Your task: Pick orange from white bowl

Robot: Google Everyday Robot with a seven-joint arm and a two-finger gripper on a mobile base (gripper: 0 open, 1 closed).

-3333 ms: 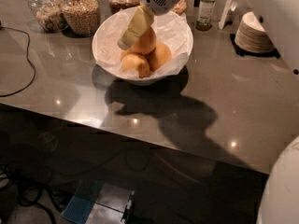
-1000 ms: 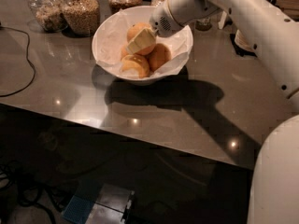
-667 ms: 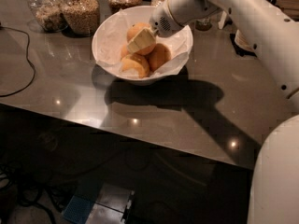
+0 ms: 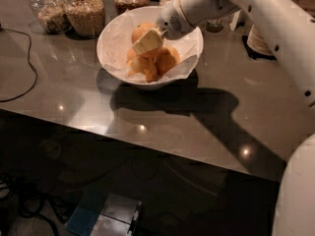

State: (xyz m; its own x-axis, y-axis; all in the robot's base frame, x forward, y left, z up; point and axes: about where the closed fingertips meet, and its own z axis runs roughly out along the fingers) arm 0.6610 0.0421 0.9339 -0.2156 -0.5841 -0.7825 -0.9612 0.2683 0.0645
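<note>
The arm [image 4: 275, 18] is a smooth white shell of rounded segments, dotted with small dark screw holes. Its wrist housing [image 4: 173, 22] bears a patch of tiny perforations. The gripper [image 4: 146, 42], cream-coloured and blocky, sits over the white bowl [image 4: 109, 38].

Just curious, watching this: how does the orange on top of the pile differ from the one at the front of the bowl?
The top orange sits highest, toward the back of the white bowl; the front orange lies low by its near wall. The gripper covers part of the top orange; the front orange lies below it, uncovered. Both are round and orange-skinned.
</note>
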